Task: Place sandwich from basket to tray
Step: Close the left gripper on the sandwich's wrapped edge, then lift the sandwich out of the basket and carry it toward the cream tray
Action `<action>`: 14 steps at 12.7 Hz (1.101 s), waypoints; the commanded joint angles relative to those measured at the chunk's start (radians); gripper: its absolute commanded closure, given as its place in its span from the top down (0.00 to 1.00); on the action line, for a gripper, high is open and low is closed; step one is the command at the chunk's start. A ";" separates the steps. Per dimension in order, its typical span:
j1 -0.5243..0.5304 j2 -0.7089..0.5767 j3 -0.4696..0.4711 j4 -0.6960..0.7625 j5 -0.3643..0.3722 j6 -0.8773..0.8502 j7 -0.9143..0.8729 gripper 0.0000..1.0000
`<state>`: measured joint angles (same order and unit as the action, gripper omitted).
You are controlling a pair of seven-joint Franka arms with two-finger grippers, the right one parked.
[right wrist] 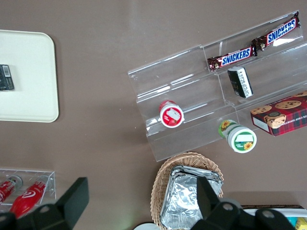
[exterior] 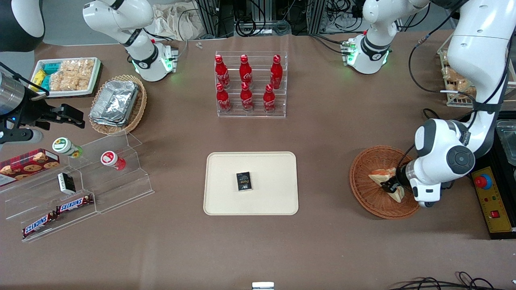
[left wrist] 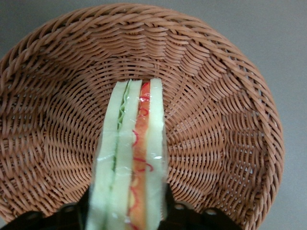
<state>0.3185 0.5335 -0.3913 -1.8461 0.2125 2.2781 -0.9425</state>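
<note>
The sandwich, a pale bread wedge in clear wrap, stands on edge in the round reddish-brown basket toward the working arm's end of the table. My gripper is down in the basket, shut on the sandwich. In the left wrist view the sandwich shows its green and red-orange cut edge, with a dark finger pressed against each side of it and my gripper over the basket's weave. The cream tray lies at the table's middle, apart from the basket.
A small black packet lies on the tray. A clear rack of red bottles stands farther from the front camera. A yellow box with a red button sits beside the basket. Clear steps with snacks lie toward the parked arm's end.
</note>
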 commanded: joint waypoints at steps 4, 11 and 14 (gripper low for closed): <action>0.002 -0.059 -0.007 0.010 0.045 -0.075 0.004 0.00; -0.029 -0.149 -0.133 0.455 0.031 -0.734 0.338 0.00; -0.141 -0.028 -0.244 0.632 0.047 -0.807 0.349 0.00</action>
<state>0.2631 0.3746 -0.6014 -1.3476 0.2403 1.5101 -0.6089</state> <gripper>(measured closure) 0.806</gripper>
